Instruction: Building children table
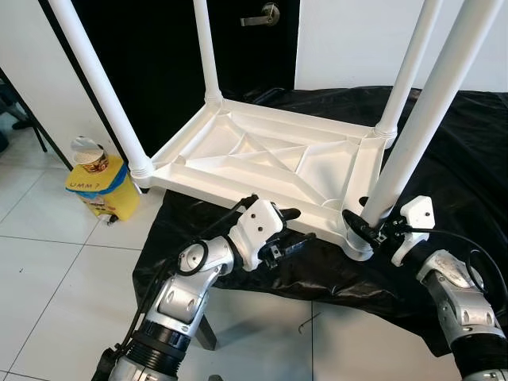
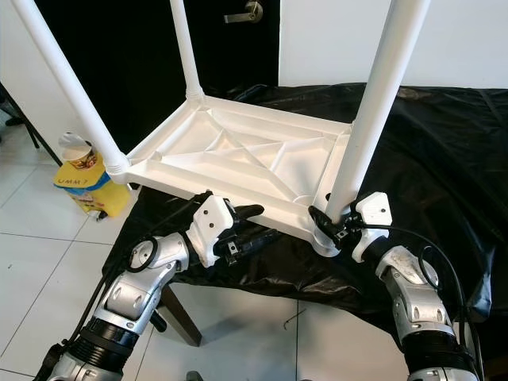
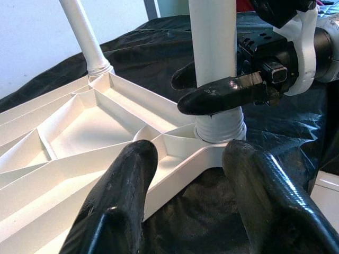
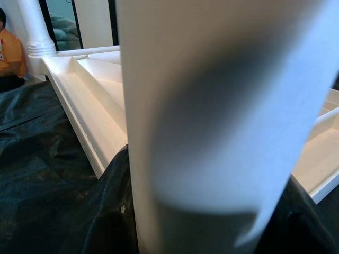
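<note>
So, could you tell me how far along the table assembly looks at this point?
All four legs stand in the corner sockets of the upturned tabletop. In hand: the right gripper is shut on the near-right leg just above its socket, while the left gripper sits open at the near edge. Left: finish seating that leg and turn the table upright.

— Lying upside down on the black-draped desk [image 1: 468, 151]?
— Yes: white plastic ribbed tabletop [image 1: 266, 159], four white round legs pointing up.
— Near right corner?
— White leg [image 1: 413, 135] seated in its socket, clamped low by the right gripper [image 1: 367, 228].
— Left side?
— Left gripper [image 1: 292, 230] just at the near edge, jaws parted.
— On the tiled floor?
— Yellow bag [image 1: 101, 186] beside the far-left leg.
</note>
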### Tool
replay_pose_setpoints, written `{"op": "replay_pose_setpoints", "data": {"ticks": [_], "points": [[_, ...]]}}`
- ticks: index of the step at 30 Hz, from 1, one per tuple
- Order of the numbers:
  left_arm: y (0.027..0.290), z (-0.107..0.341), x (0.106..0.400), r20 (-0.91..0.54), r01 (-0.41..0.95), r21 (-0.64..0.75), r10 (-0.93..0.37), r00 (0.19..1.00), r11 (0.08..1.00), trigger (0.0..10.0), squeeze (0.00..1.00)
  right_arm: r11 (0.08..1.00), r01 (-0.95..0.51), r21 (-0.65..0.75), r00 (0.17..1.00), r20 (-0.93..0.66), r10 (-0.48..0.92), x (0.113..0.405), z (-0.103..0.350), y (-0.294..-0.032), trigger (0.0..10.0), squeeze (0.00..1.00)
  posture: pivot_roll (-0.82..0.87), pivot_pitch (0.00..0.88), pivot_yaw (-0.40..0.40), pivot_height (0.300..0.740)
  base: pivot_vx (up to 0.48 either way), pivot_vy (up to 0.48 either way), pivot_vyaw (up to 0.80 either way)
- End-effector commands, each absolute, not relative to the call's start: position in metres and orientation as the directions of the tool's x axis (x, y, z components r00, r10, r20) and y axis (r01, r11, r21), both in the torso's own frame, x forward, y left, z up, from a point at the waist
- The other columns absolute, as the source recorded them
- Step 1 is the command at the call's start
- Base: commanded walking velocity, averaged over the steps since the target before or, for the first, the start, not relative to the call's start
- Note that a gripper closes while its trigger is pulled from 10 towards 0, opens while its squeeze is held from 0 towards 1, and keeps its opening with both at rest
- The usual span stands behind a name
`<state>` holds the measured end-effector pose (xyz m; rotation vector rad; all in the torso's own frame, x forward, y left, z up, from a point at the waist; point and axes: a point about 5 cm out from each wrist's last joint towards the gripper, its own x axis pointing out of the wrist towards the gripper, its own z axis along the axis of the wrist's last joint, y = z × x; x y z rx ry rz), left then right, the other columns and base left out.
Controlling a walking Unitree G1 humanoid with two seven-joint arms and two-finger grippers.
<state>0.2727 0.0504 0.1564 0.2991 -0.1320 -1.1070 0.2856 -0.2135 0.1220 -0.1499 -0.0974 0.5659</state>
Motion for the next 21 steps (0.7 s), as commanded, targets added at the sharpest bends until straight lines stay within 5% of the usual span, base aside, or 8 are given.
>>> {"op": "replay_pose_setpoints", "data": {"ticks": [1, 7, 8, 21], "points": [[0.052, 0.153, 0.273, -0.050, 0.855, 0.292, -0.886, 0.460, 0.428, 10.0, 0.00, 0.819, -0.553, -0.150, 0.828, 0.005, 0.560, 0.281, 0.111, -0.211, 0.0, 0.00, -0.03, 0.000, 0.058, 0.740, 0.000, 0.000, 0.00], [0.052, 0.153, 0.273, -0.050, 0.856, 0.292, -0.887, 0.460, 0.427, 10.0, 0.00, 0.816, -0.559, -0.148, 0.824, 0.006, 0.566, 0.282, 0.110, -0.212, 0.0, 0.00, -0.03, 0.000, 0.059, 0.740, 0.000, 0.000, 0.00], [0.049, 0.151, 0.271, -0.047, 0.858, 0.282, -0.887, 0.459, 0.429, 10.0, 0.00, 0.882, -0.454, -0.126, 0.889, 0.002, 0.458, 0.280, 0.104, -0.209, 10.0, 0.00, -0.03, 0.000, 0.040, 0.740, 0.000, 0.000, 0.00], [0.045, 0.147, 0.270, -0.038, 0.854, 0.267, -0.881, 0.472, 0.446, 10.0, 0.00, 0.983, -0.179, -0.030, 0.983, 0.031, 0.180, 0.275, 0.094, -0.196, 10.0, 0.00, -0.03, 0.000, 0.010, 0.740, 0.000, 0.000, 0.00]]}}
